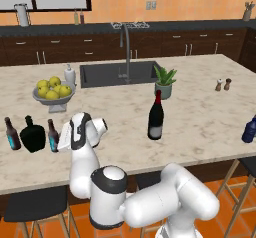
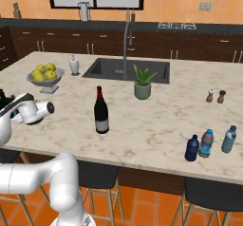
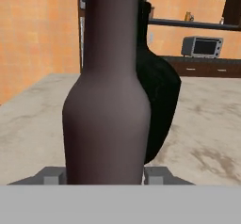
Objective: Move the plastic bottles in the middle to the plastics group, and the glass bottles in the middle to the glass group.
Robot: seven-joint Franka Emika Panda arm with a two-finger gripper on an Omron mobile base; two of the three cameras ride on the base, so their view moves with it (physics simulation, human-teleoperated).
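At the left end of the marble island [image 1: 210, 107], near its front edge, the gripper [image 3: 104, 175] is closed around a brown beer bottle [image 3: 106, 100], which stands upright on the counter just right of the squat black flask [image 1: 33, 135], with a second beer bottle [image 1: 12, 134] left of that flask. Mid-counter, the wine bottle [image 1: 156, 117] stands alone with bare stone on every side, well apart from the potted plant [image 1: 164, 82] and sink [image 1: 117, 73]. Far right, close to the front edge, a dark blue plastic bottle [image 2: 191, 148] stands beside two clear ones [image 2: 206, 143].
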